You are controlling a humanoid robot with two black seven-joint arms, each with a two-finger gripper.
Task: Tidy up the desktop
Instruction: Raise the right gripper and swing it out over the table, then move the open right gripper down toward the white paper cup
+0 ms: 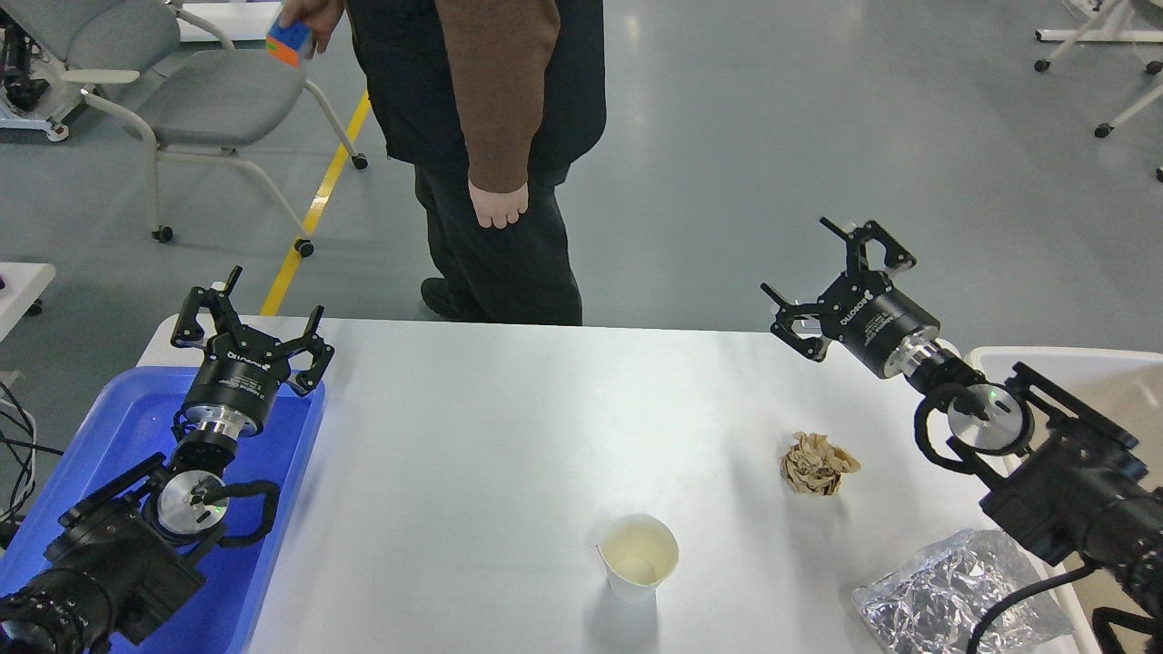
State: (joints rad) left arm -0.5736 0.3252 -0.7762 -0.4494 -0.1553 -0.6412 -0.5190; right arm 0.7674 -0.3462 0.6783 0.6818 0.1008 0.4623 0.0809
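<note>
The white desktop [472, 436] spans the middle of the head view. On it stand a paper cup [638, 556] near the front centre, a crumpled brown paper ball [817, 463] to its right, and a crinkled silver foil bag [954, 595] at the front right corner. My left gripper [250, 322] is open and empty, above the far end of the blue tray [127, 427]. My right gripper [840, 277] is open and empty, raised over the table's far right edge, behind the paper ball.
A beige bin [1090, 381] stands off the table's right end. A person [491, 136] in a brown sleeve stands just behind the far edge, holding a small coloured block [289, 44]. A grey chair [182, 82] is at the back left.
</note>
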